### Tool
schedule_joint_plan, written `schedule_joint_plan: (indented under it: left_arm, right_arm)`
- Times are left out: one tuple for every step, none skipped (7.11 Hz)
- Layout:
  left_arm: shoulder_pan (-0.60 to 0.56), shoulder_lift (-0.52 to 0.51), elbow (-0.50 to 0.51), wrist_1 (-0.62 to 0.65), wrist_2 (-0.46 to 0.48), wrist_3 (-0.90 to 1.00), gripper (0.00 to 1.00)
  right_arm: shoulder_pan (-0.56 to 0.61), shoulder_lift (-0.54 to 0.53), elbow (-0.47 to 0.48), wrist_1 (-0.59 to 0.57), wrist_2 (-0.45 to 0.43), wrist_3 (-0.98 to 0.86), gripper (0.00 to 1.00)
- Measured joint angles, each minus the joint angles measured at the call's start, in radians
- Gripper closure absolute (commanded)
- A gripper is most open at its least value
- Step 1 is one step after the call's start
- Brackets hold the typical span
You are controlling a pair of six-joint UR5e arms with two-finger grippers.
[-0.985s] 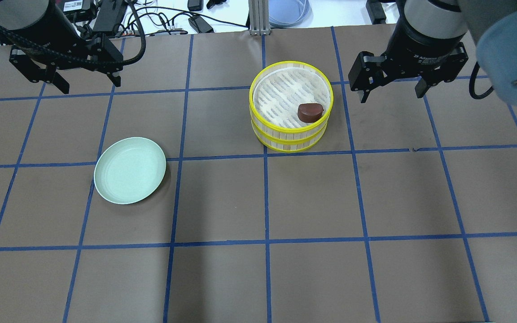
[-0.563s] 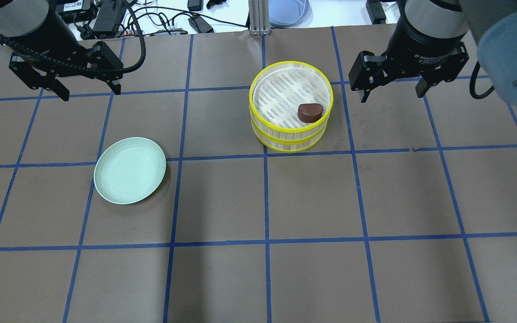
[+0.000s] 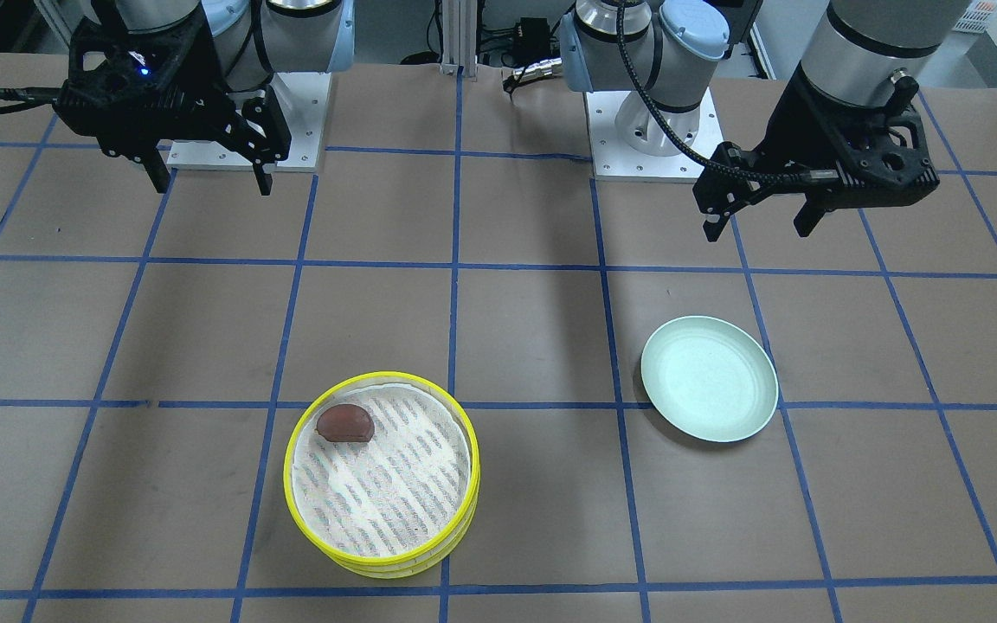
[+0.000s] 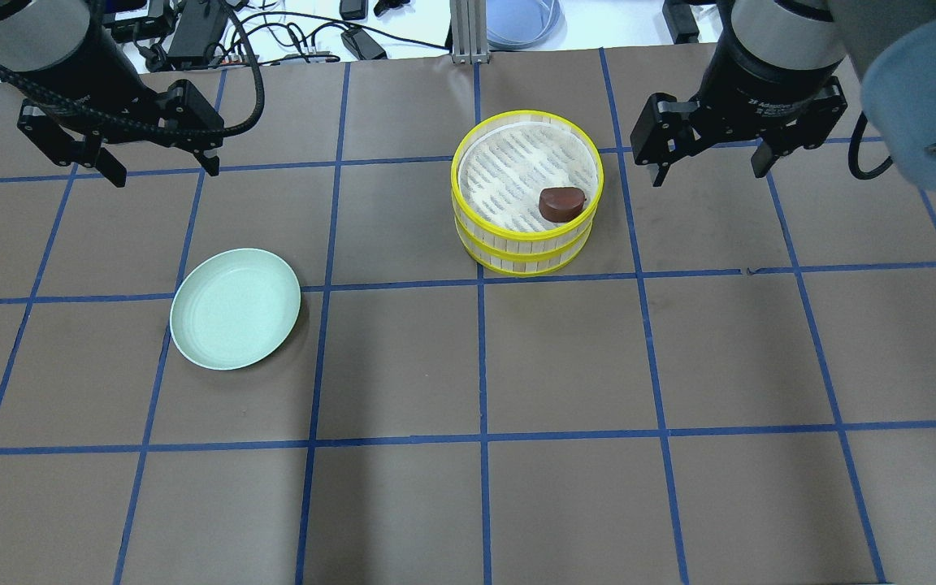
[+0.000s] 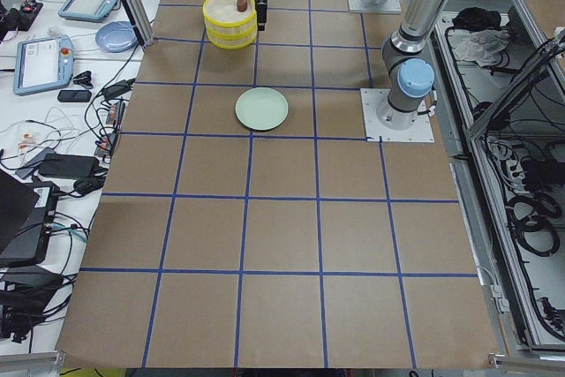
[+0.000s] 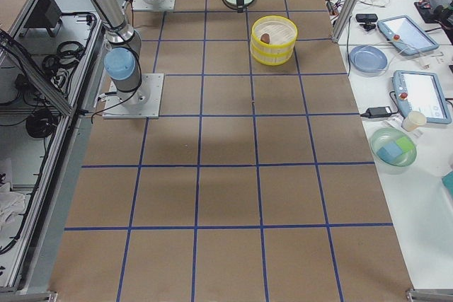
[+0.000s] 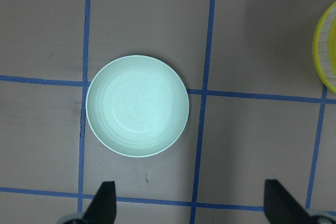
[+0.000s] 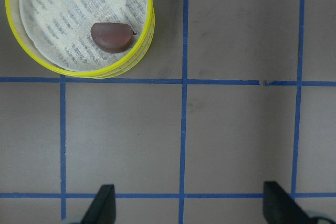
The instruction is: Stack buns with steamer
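Observation:
A yellow-rimmed bamboo steamer (image 4: 526, 195), two tiers stacked, stands at the table's far middle (image 3: 382, 476). A dark reddish-brown bun (image 4: 561, 203) lies on its white liner near the rim; it also shows in the right wrist view (image 8: 111, 36). The cream-white bun is out of view. My right gripper (image 4: 712, 166) is open and empty, high to the right of the steamer. My left gripper (image 4: 163, 171) is open and empty, high beyond the pale green plate (image 4: 236, 308). The plate is empty (image 7: 137, 113).
Blue tape lines grid the brown table. Cables, a power brick and a blue dish (image 4: 521, 20) lie on the white bench beyond the far edge. A metal post (image 4: 463, 32) stands at the far edge behind the steamer.
My left gripper has shifted slightly, its fingers now a little lower in the overhead view. The right gripper, steamer, bun and plate have barely moved.

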Motion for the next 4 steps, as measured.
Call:
schedule_joint_plan:
  left_arm:
    - [0.0,0.001,-0.007,0.0,-0.001,0.0,0.0]
    - [-0.001,0.004,-0.012,0.0,-0.001,-0.001,0.0]
    - [-0.001,0.008,-0.014,0.002,-0.001,-0.003,0.0]
    - [0.0,0.011,-0.014,0.003,-0.002,-0.004,0.0]
  right_arm:
    - [0.0,0.001,0.0,0.0,0.0,0.0,0.0]
    - [0.0,0.0,0.0,0.0,0.001,0.0,0.0]
    - [0.0,-0.003,0.0,-0.001,0.001,-0.001,0.0]
    - [-0.001,-0.006,-0.001,-0.002,0.001,-0.001,0.0]
